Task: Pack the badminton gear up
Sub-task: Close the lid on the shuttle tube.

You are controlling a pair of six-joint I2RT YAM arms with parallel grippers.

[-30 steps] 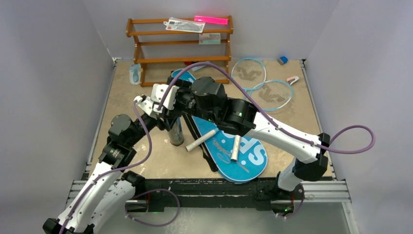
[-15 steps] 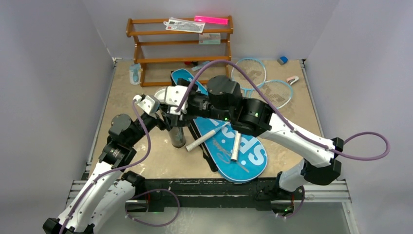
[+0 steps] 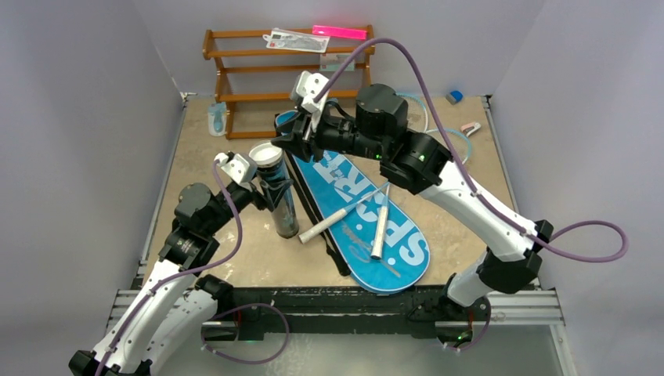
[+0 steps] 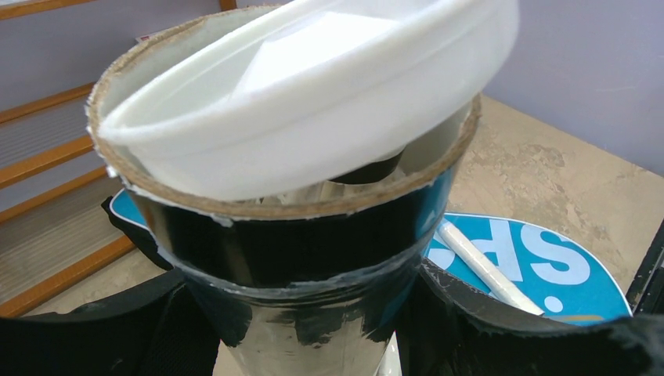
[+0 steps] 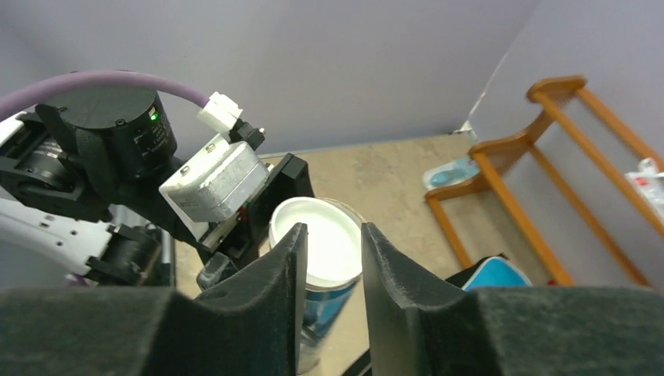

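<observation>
Blue racket-shaped fabric bag lettered "SPORT" point(image 3: 401, 255) flat on tan table point(image 3: 196, 149), two white racket handles point(image 3: 325, 225) lying on it. Left gripper point(image 3: 272, 194) clamped around long black tube point(image 3: 285, 215), upright just left of bag; round white cap point(image 4: 313, 94) tilted on tube mouth. Right gripper point(image 5: 334, 235) just beyond cap, jaws slightly parted, empty.

Arm links: white, smooth shells are seen on the left arm point(image 3: 149, 305) and right arm point(image 3: 462, 211).
Joints point(image 3: 381, 102): black, cylindrical; one carries a green light point(image 5: 154, 117).
Cable point(image 5: 78, 78): purple, looped along each arm.
Wrist camera point(image 5: 215, 184): pale grey box.
Fingers point(image 5: 266, 305): black, thick, matte.
</observation>
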